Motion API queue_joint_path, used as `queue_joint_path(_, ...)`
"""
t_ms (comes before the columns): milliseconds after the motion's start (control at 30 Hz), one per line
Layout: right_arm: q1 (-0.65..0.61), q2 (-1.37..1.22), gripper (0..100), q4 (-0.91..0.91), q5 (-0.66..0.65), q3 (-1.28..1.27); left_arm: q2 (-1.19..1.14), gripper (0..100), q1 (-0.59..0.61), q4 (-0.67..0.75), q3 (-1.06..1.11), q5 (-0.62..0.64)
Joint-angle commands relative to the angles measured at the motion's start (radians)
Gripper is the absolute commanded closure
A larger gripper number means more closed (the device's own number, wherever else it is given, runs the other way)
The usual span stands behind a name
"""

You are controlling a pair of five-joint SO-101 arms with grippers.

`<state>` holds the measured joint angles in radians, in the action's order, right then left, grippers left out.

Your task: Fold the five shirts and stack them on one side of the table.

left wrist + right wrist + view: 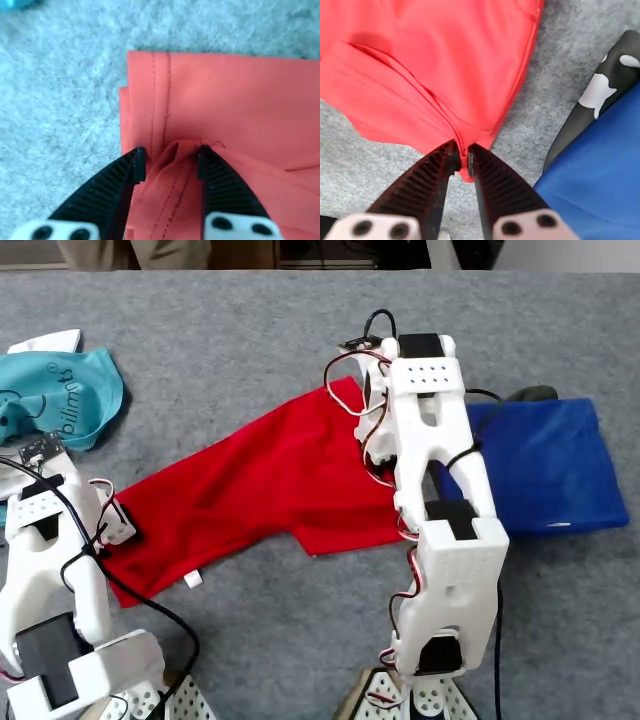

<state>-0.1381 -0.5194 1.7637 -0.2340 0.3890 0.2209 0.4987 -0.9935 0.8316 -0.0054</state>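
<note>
Left jaws at 8 o'clock stand part open around one end of the red shirt and right jaws at 1 o'clock clench the other, probably to spread it.

You have the red shirt (270, 480) stretched slantwise across the middle of the grey bench (220, 330), running from about 8 o'clock up toward 12. Your left arm (50, 560) stands at 8 o'clock, its tip at the shirt's lower corner. Your right arm (440, 450) rises from 6 o'clock, its tip over the shirt's upper end. A folded blue shirt (550, 470) lies at 3 o'clock, a teal shirt (70, 395) at 10 o'clock.
</note>
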Motion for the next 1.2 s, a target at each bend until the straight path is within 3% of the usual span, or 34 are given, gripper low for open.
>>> queue_joint_path(0, -0.018, 0.079, 99.5, 0.021, 0.005, 0.004, 0.002, 82, -0.006, 0.011, 0.002, 0.0)
queue_joint_path(567, -0.018, 0.079, 99.5, 0.021, 0.005, 0.004, 0.002, 98, -0.008, 0.04, 0.009, 0.006)
queue_joint_path(767, -0.018, 0.114, 99.5, 0.021, 0.005, 0.012, 0.021, 98, -0.064, 0.026, -0.008, 0.008)
queue_joint_path(933, -0.018, 0.232, 99.5, 0.018, 0.005, 0.062, 0.133, 98, -0.066, -0.084, -0.086, 0.006)
queue_joint_path(1167, -0.018, 0.392, 99.5, 0.02, 0.012, 0.338, 0.409, 98, -0.066, -0.344, -0.315, 0.002)
